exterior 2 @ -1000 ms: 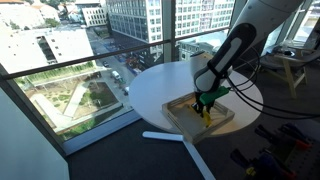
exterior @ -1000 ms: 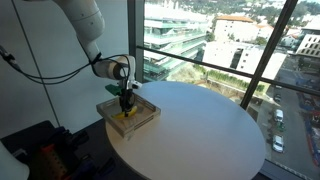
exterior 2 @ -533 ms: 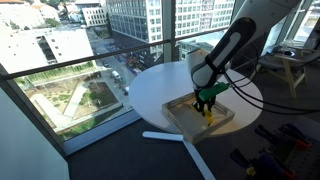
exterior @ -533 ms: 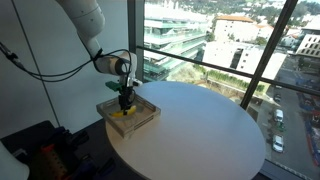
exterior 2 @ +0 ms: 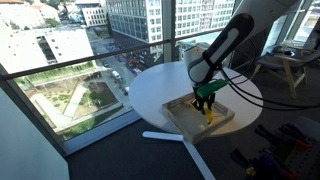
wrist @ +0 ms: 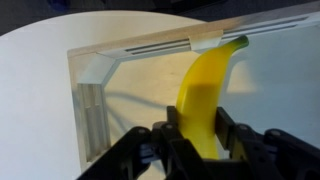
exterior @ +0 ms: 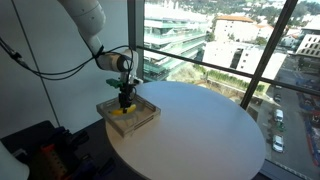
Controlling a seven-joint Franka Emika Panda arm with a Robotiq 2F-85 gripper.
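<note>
My gripper (wrist: 197,135) is shut on a yellow banana (wrist: 207,85) and holds it over a shallow wooden tray (wrist: 92,105). In both exterior views the gripper (exterior: 125,101) (exterior 2: 205,102) hangs just above the tray (exterior: 146,121) (exterior 2: 220,126), which sits at the edge of a round white table (exterior: 210,135) (exterior 2: 160,90). The banana (exterior: 122,111) (exterior 2: 208,112) hangs from the fingers, its lower end at or near the tray floor. The wrist view shows the banana's tip pointing toward the tray's far wall.
Large floor-to-ceiling windows (exterior: 215,45) (exterior 2: 70,50) run beside the table. A chair or stool (exterior 2: 290,70) stands behind the table. Dark cables (exterior: 50,70) hang by the arm. Dark clutter (exterior: 50,150) sits on the floor below the tray side.
The arm has risen slightly, lifting the banana a little higher over the tray. The gripper stays shut on it.
</note>
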